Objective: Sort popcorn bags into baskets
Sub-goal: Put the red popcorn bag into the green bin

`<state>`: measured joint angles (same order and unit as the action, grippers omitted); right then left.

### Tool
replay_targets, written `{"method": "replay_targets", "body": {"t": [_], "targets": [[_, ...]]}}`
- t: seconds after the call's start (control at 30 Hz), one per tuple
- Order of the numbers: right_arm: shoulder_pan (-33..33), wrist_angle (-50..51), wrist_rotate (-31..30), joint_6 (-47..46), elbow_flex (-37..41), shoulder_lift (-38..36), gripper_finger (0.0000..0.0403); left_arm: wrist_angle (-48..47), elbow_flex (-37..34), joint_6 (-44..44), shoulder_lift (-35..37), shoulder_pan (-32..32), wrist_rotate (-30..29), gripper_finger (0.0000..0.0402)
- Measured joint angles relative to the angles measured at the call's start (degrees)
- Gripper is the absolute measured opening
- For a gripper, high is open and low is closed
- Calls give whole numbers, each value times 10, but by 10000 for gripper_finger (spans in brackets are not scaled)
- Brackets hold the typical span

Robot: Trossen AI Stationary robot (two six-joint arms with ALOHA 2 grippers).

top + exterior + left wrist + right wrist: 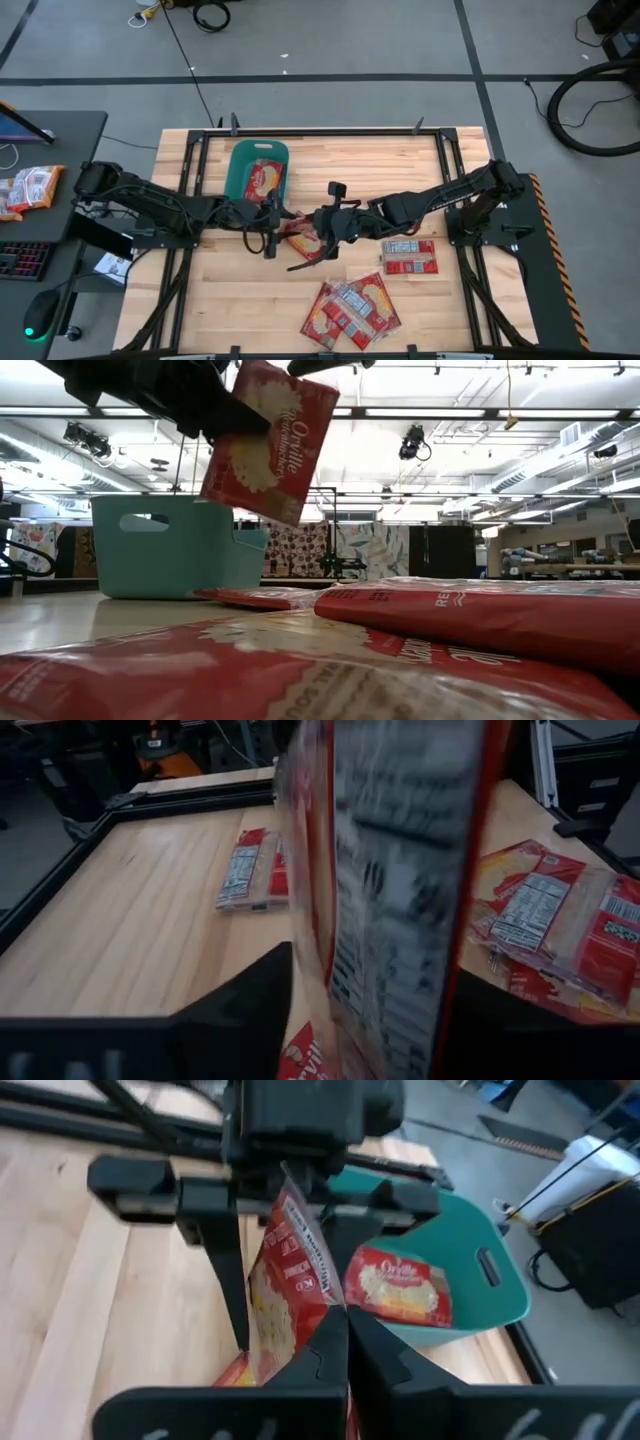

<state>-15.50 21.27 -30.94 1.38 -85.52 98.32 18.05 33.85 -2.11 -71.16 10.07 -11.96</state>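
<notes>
raised popcorn bag (268, 440): "Orville Redenbacher's" | bag in teal bin (400, 1285): "Orville"

Glossy red foil popcorn bags (352, 308) — smooth teal plastic basket (240, 160) — matt pale wood table (250, 300).

We cannot tell from the left wrist view how the left gripper (390, 1020) meets the raised popcorn bag (400, 870): the bag fills the middle of that picture, its print is a blur, and both its ends run off the edges. In the low view the bag (268, 440) is cut off at the top, and the dark arm hides its upper left corner. Near packets (200, 670) on the desk are smeared and block most of the desk. From above, the bag between the arms is too small to read, and the basket (240, 160) holds a packet (264, 180) whose label we cannot make out.
</notes>
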Motion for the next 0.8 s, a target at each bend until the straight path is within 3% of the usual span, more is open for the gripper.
{"method": "replay_targets", "body": {"t": [0.33, 0.5, 0.8], "targets": [[-6, -41, -23, 5, 0, -1, 12, -18, 0, 4, 19, 0, 0, 30], [-1, -59, -25, 24, -1, -1, 47, -41, 0, 7, 53, -13, 11, 26], [24, -74, -71, 109, 0, -56, 133, -109, 0, 63, 132, -101, 61, 35]]}}
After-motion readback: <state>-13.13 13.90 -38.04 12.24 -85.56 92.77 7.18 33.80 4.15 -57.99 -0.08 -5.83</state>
